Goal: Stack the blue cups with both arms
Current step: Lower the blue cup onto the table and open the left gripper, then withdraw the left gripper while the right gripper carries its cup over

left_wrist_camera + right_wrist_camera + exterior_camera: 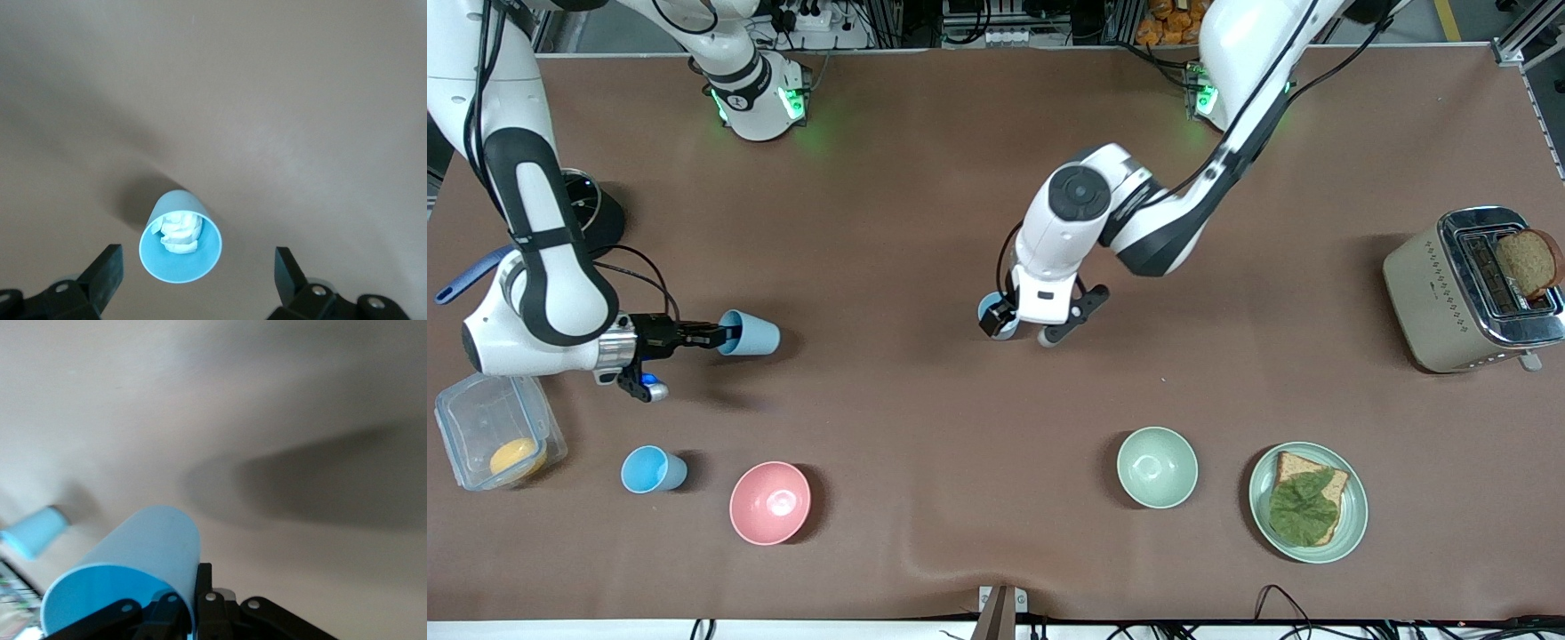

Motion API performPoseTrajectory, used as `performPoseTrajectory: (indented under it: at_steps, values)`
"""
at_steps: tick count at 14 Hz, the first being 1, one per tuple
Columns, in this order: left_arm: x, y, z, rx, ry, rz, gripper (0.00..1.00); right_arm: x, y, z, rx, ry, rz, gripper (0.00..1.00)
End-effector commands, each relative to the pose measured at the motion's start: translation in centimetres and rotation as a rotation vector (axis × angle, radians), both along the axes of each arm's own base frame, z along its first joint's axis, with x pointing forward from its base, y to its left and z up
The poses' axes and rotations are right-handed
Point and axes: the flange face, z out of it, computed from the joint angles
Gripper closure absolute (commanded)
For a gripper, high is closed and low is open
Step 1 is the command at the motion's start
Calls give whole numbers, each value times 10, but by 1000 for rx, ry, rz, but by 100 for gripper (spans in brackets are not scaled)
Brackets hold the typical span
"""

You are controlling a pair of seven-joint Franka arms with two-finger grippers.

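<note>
No stack yet — three blue cups in sight, each on its own.

Middle of the surface: one upright cup standing under the left claw, rim up, something pale and crumpled inside. Left claw spread wide around it, fingers well clear on both sides, not touching — released, by the look of it, and probably meant as the base of the stack.

Toward the right arm's end: right claw clamped on the rim of a second cup, carried tipped on its side above the surface, mouth toward the wrist. Nothing under it but bare brown cloth.

Third cup standing loose nearer the front camera, beside the pink bowl and close to the clear plastic box. Untouched.

Judged progress: early. Base cup placed, second cup picked but well apart from the base. Left to do: carry the held cup across, right it, drop it into the base, then fetch the loose one. Paler green bowl, plate with bread and toaster no part of the job.
</note>
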Motion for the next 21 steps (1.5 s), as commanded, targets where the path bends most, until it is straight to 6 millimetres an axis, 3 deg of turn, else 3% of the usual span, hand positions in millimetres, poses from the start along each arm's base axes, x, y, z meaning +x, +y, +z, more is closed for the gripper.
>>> performPoseTrajectory:
  at_steps: [1, 4, 6, 10, 12, 13, 14, 17, 19, 21]
  values:
    - [8, 37, 56, 55, -57, 40, 0, 6, 62, 16, 28, 87, -90, 100]
    - [20, 88, 104, 136, -72, -27, 0, 9, 120, 73, -32, 125, -137, 100]
    - [27, 125, 126, 181, -52, -95, 0, 5, 142, 118, -78, 167, -158, 100]
    - [37, 192, 156, 231, -12, -209, 0, 0, 162, 199, -168, 275, -159, 100]
    - [44, 229, 171, 229, -12, -270, 0, -15, 226, 219, -309, 257, -116, 100]
    - [47, 249, 178, 228, -8, -301, 0, -23, 269, 229, -411, 215, -91, 100]
    - [48, 265, 187, 223, -8, -333, 0, -31, 308, 235, -504, 167, -86, 100]
    - [47, 306, 207, 180, -5, -391, 0, -56, 408, 209, -579, 75, -68, 100]
    - [40, 322, 220, 194, 2, -431, 0, -65, 449, 190, -592, 19, -76, 100]
    - [30, 333, 236, 202, 29, -465, 0, -68, 477, 168, -584, -5, -131, 100]
